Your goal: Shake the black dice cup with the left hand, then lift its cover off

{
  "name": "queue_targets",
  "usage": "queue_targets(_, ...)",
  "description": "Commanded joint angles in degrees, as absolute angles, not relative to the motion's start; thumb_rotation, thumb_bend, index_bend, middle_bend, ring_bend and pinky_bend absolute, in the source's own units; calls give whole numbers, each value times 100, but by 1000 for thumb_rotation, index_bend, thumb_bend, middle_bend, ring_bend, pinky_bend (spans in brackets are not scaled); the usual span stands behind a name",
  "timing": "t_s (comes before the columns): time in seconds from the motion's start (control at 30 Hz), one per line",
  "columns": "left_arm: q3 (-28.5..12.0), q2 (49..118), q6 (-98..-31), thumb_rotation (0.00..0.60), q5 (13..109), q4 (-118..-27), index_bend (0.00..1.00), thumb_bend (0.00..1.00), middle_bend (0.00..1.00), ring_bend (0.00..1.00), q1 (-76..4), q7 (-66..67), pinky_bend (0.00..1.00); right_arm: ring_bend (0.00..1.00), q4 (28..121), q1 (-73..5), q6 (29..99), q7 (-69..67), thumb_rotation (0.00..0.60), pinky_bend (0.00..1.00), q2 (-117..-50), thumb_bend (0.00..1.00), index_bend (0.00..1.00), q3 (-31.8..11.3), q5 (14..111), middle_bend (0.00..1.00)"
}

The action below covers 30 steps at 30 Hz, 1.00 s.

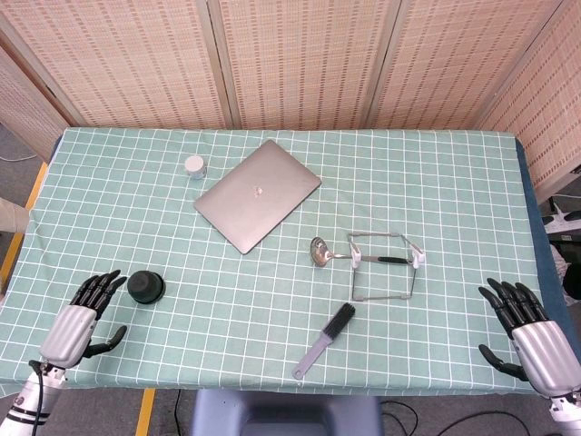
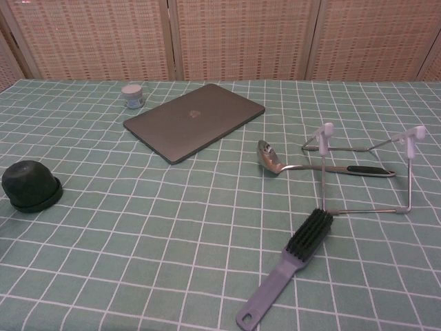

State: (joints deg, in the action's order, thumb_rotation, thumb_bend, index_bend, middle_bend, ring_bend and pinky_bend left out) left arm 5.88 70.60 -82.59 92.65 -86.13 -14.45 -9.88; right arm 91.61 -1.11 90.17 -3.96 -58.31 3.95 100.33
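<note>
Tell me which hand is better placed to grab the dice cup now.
Left. The left hand rests open just beside the cup at the near-left of the table, nothing between them. The right hand sits at the far right edge, across the brush and rack.

We see our left robot hand (image 1: 83, 316) low at the near left, fingers spread, holding nothing; our right robot hand (image 1: 528, 329) mirrors it, likewise spread.
</note>
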Motion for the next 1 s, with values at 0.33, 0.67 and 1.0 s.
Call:
queue_targets(0.33, -112, 6376, -5613, 600, 8934, -9194, 0, 357, 0, 0, -3410, -2018, 35, 0, 9171, -170, 8944, -130, 600, 0, -5989, 210, 0, 325, 10010, 0)
queue_targets(0.67, -344, 6556, -3229, 600, 7181, -8928, 0, 330, 0, 0, -4655, -193, 32, 0, 9251, -310, 8641, -107, 600, 0, -5956, 210, 0, 347, 9946, 0)
queue_targets(1.0, -3, 6630, -2575, 600, 5798, -8729, 0, 320, 0, 0, -5191, 652, 32, 0, 9249, -361, 8564, -161, 600, 0, -5944, 210, 0, 308, 9829, 0)
